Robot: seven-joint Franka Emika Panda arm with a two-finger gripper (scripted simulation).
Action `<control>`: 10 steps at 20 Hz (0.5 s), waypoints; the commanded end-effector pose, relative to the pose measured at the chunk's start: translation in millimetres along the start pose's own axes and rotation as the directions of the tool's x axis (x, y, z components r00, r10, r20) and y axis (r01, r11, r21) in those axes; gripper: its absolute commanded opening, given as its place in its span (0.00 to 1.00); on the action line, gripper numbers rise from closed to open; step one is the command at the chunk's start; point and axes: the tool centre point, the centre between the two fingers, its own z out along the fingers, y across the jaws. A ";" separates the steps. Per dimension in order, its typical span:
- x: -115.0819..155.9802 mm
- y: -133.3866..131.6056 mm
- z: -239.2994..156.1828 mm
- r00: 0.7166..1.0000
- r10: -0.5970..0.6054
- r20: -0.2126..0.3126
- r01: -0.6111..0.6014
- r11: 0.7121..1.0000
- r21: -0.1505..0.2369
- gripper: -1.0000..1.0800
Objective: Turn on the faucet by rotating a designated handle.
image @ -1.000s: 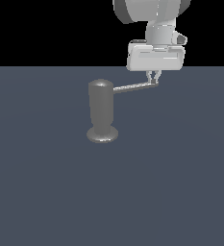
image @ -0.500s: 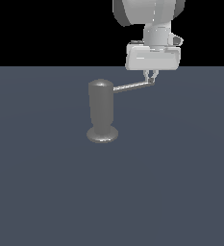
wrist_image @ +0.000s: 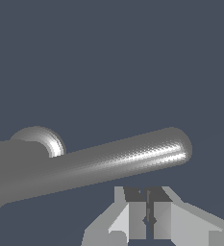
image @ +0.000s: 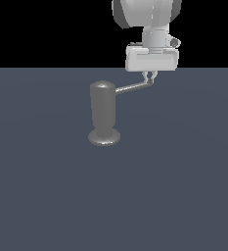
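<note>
Tool (image: 149, 76) fingers together, gripping nothing, tips touching the handle's (image: 132, 88) far end. Faucet (image: 102, 112) upright on the bench (image: 184, 186). Contact made; most of the turn probably left.

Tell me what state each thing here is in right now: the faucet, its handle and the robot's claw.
Faucet: upright on its round foot.
Handle: sticks out sideways toward the exterior view's right, free, not clamped.
Gripper: fingers closed together, nothing between them, tips right at the handle's far end; actual contact cannot be told.
</note>
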 end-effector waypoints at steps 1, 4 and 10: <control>10.2 -8.9 6.6 1.000 -0.010 0.002 0.010 1.000 0.005 0.00; 16.9 -9.4 7.2 1.000 -0.009 0.003 0.009 1.000 0.005 0.00; 29.6 -10.2 8.4 1.000 -0.006 0.004 0.006 1.000 0.005 0.00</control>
